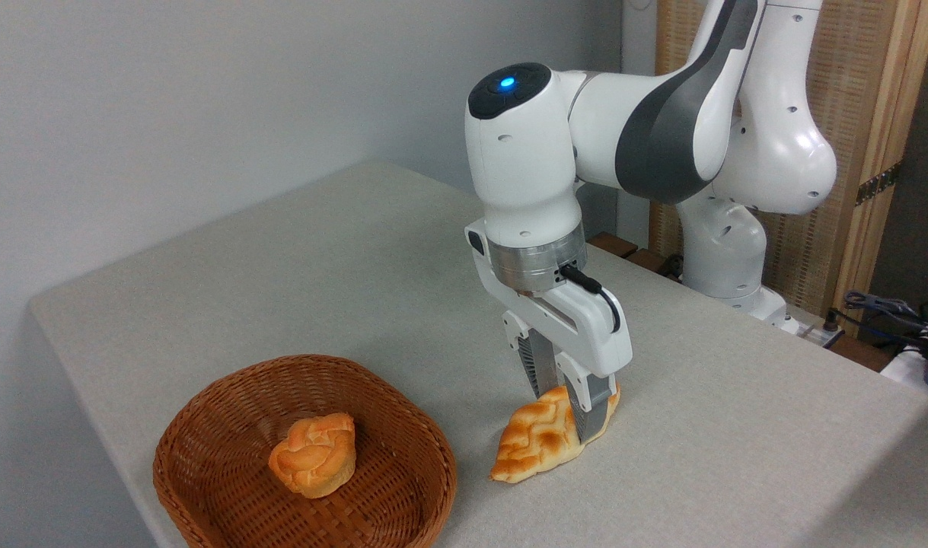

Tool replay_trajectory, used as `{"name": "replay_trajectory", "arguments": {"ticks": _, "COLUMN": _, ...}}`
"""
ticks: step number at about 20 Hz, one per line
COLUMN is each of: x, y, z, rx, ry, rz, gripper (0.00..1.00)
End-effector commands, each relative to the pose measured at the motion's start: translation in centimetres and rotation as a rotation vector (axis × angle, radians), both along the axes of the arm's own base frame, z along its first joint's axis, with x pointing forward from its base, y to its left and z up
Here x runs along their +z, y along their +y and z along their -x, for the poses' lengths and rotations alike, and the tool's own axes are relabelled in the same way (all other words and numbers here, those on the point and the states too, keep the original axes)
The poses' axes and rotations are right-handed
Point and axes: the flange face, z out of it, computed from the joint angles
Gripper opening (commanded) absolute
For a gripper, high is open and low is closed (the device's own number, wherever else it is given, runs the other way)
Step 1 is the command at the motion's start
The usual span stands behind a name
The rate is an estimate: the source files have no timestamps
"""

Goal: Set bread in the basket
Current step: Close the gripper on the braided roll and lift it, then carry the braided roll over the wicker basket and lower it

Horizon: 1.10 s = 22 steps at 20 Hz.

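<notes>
The bread (530,445), a braided golden loaf, lies on the table just right of the basket, its near tip touching the tabletop and its far end a little raised. My gripper (567,405) comes straight down on that far end, with one finger behind the loaf and the other finger (591,415) across its front, both closing in on it. The basket (205,396), round brown wicker, stands at the table's front left, about a hand's width from the loaf.
A small round orange bun (315,454) sits inside the basket. The grey table's (738,457) left edge runs close beside the basket. Cables and a wooden screen stand behind the arm at the right.
</notes>
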Motion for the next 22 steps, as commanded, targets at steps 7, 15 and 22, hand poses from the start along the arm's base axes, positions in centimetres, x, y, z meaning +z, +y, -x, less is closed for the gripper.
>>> {"name": "replay_trajectory", "arguments": {"ticks": 7, "x": 4.8, "y": -1.5, "z": -3.7, "rx": -0.048, "ry": 0.061, "rz": -0.008, "gripper": 0.42}}
{"name": "replay_trajectory", "arguments": {"ticks": 15, "x": 14.1, "y": -3.1, "z": -13.6, "rx": 0.046, "ry": -0.025, "rz": 0.099, "gripper": 0.46}}
{"name": "replay_trajectory", "arguments": {"ticks": 22, "x": 15.0, "y": -5.0, "z": -19.9, "rx": 0.037, "ry": -0.096, "rz": 0.091, "gripper": 0.53}}
